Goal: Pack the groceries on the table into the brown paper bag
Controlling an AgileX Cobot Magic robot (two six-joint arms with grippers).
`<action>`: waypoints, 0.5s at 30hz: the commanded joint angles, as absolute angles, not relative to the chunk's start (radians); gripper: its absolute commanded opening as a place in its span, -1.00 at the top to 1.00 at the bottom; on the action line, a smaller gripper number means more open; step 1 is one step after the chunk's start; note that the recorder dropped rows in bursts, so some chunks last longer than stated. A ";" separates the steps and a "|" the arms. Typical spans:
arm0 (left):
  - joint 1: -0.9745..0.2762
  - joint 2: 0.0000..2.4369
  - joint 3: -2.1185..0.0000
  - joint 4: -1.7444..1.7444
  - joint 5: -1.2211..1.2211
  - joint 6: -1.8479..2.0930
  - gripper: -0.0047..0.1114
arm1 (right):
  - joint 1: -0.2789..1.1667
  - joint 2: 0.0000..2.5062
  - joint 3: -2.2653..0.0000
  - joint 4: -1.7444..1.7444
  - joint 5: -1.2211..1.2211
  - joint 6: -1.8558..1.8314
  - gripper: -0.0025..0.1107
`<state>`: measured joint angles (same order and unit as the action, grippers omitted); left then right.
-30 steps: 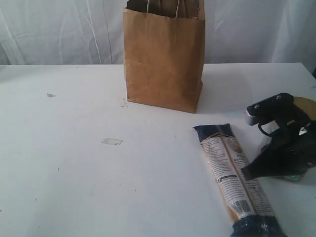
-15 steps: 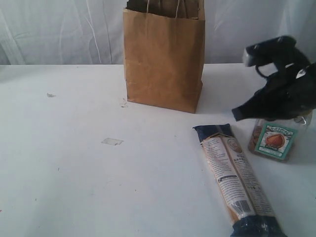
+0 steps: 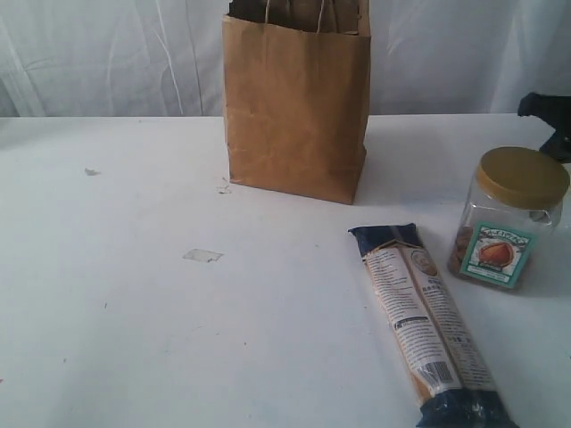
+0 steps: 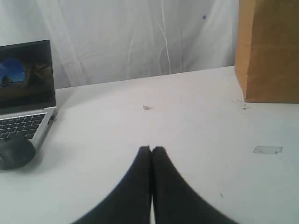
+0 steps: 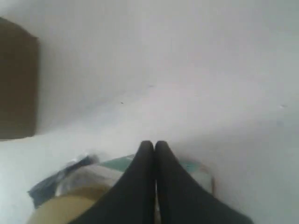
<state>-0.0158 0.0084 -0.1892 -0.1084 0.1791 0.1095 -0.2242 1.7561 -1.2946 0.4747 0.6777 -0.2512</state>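
The brown paper bag (image 3: 294, 98) stands upright and open at the back of the white table (image 3: 134, 294). A long pasta packet (image 3: 428, 330) lies flat at the front right. To its right a gold-lidded clear jar (image 3: 513, 218) stands upright. Only a black part of my right arm (image 3: 546, 114) shows at the right edge, above and behind the jar. In the right wrist view my right gripper (image 5: 150, 143) is shut and empty, hovering over the blurred jar (image 5: 65, 207). My left gripper (image 4: 151, 148) is shut and empty over bare table, with the bag (image 4: 268, 51) off to one side.
A laptop (image 4: 25, 84) and a dark mouse (image 4: 14, 151) sit at the table's edge in the left wrist view. A small clear scrap of tape (image 3: 202, 256) lies on the tabletop. White curtains hang behind the table.
My right arm has risen from beside the jar and drawn back to the right edge of the exterior view. The jar now stands in plain view. The packet and bag have not moved.
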 commanded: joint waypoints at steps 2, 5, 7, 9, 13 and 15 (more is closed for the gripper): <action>-0.022 0.000 -0.186 -0.110 0.180 0.111 0.92 | -0.277 1.799 -1.361 0.692 0.763 -0.429 0.96; -0.022 0.000 -0.186 -0.110 0.180 0.111 0.92 | -0.277 1.799 -1.359 0.541 0.886 -0.434 0.96; -0.022 0.000 -0.186 -0.110 0.180 0.111 0.92 | -0.277 1.796 -1.335 0.430 1.012 -0.398 0.96; -0.022 0.000 -0.186 -0.110 0.180 0.111 0.92 | -0.279 1.770 -1.292 0.403 1.068 -0.359 0.96; -0.022 0.000 -0.186 -0.110 0.180 0.109 0.92 | -0.029 1.187 -0.224 0.401 -0.053 -1.003 -0.90; -0.022 0.000 -0.186 -0.110 0.180 0.109 0.92 | -0.029 1.222 -0.248 0.401 -0.027 -0.930 -0.90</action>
